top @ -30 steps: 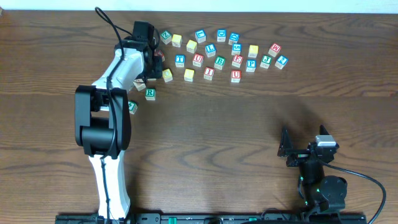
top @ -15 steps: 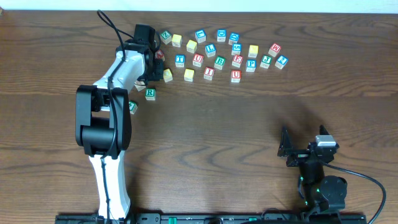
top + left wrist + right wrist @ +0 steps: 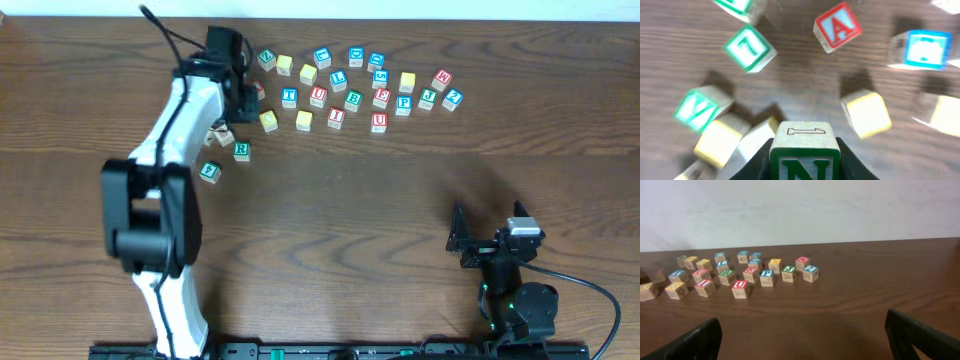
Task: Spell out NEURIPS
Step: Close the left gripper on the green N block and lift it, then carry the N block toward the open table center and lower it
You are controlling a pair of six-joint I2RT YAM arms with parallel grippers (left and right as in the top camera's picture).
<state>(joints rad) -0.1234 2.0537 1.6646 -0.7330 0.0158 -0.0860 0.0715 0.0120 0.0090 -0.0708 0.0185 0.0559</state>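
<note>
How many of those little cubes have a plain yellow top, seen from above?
5 yellow-topped cubes: two on the cluster's far side at the left, one toward its right, and two on its near edge by the left arm. That arm may hide others.

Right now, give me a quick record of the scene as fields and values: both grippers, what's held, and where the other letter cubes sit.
left gripper: shut on the green N cube
right gripper: open, empty, at the near right of the table, apart from the cubes
loose cubes: scattered along the table's far side
green R cube: on the table, at the left end of the scatter, slightly nearer than most
word row: not yet started; no cubes lined up
</note>
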